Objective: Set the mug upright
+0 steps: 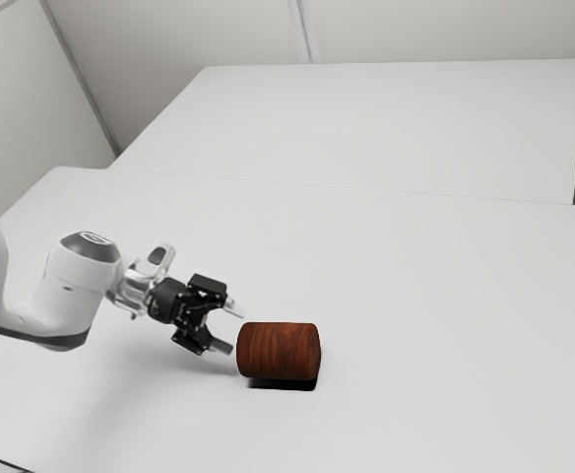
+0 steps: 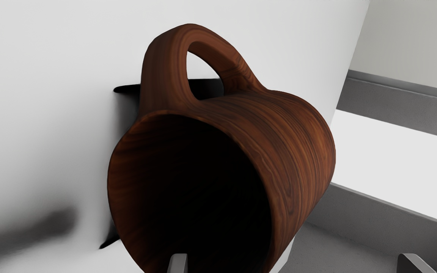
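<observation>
- End effector [image 1: 231, 329], black, two-fingered: fingers standing apart; located just beside the mug [image 1: 279, 352], on the exterior view's left of it, facing its open end.
- Fingertips [image 2: 178, 264], grey, two: in the wrist view, one overlapping the mug's mouth, the other past the mug's outer wall; contact with the mug cannot be told.
- Mug, one, dark reddish-brown wood grain: lying on its side, mouth [image 2: 203, 189] toward the end effector, base toward the exterior view's right.
- Handle [image 2: 157, 72], matching grain, looped: joined to the mug's side wall.
- Arm [image 1: 83, 281], white with dark bands: on the exterior view's left of the mug.
- Table [image 1: 445, 296], white, plain: under the mug, with a dark shadow beside it.
</observation>
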